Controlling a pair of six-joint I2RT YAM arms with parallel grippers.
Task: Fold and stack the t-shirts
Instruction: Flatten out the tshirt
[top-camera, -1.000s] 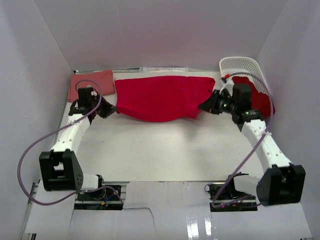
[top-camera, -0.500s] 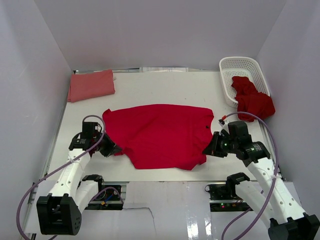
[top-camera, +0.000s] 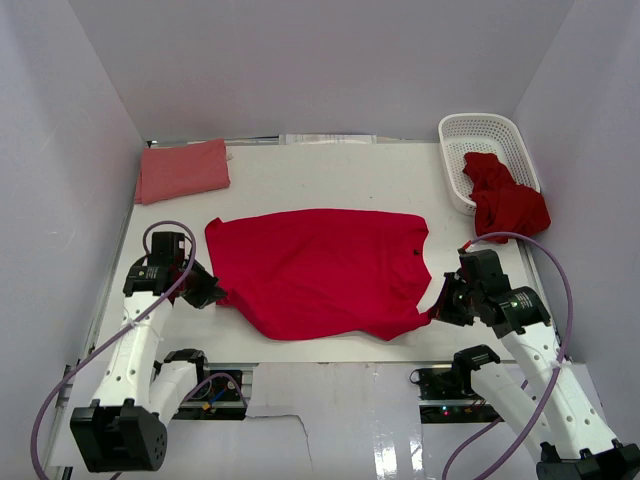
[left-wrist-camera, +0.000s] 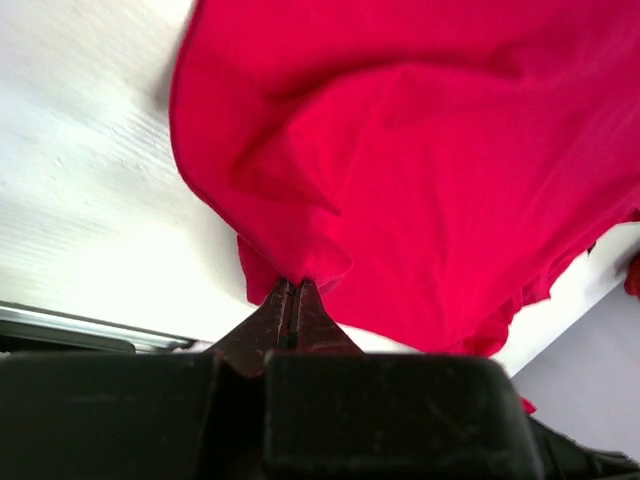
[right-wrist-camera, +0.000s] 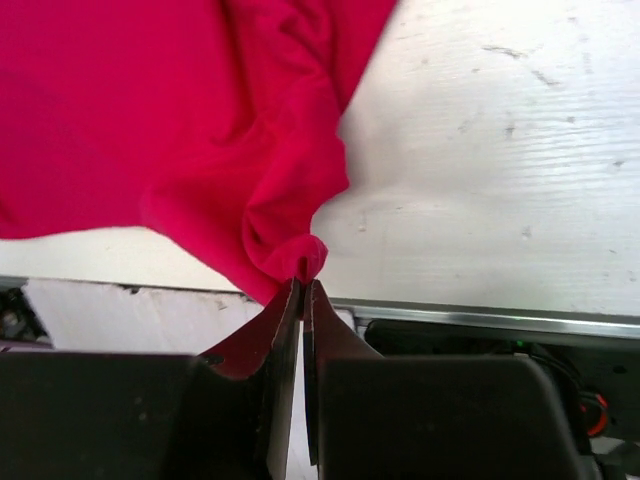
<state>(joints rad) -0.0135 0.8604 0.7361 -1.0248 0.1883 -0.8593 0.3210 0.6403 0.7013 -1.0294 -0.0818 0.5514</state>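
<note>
A crimson red t-shirt (top-camera: 320, 270) lies spread across the middle of the table. My left gripper (top-camera: 218, 294) is shut on its near left corner; in the left wrist view (left-wrist-camera: 292, 285) the cloth (left-wrist-camera: 420, 180) bunches at the tips. My right gripper (top-camera: 436, 313) is shut on its near right corner, with a pinch of cloth (right-wrist-camera: 250, 130) at the tips in the right wrist view (right-wrist-camera: 304, 284). A folded salmon-pink t-shirt (top-camera: 181, 169) lies at the far left. Another red t-shirt (top-camera: 505, 200) hangs out of the basket.
A white lattice basket (top-camera: 484, 140) stands at the far right corner. White walls close in the table on three sides. The table's near edge (top-camera: 330, 362) runs just in front of the shirt's hem, with a metal rail (right-wrist-camera: 480, 318) below it.
Both grippers have pulled the red t-shirt from the far side of the table toward the near edge and spread it wider. The right gripper moved further out to the right.
</note>
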